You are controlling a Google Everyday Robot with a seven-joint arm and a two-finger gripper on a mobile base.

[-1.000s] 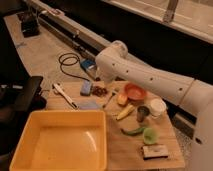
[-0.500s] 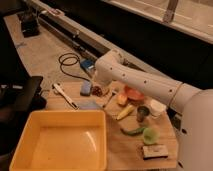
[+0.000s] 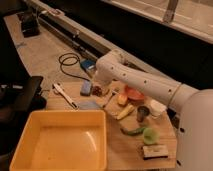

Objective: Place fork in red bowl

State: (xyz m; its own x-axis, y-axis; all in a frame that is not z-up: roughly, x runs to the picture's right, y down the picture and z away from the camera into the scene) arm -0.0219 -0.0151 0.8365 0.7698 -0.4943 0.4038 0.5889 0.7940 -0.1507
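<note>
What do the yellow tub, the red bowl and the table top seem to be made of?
The yellow tub looks like plastic: smooth, uniform colour, soft sheen. The red bowl, evenly coloured, may be plastic or ceramic. The table top seems wood: matte tan. The gripper hangs low over it.

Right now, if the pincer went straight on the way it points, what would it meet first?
Probably the table, between the blue block and the fork; the pincer points down there, though depth is unclear.
</note>
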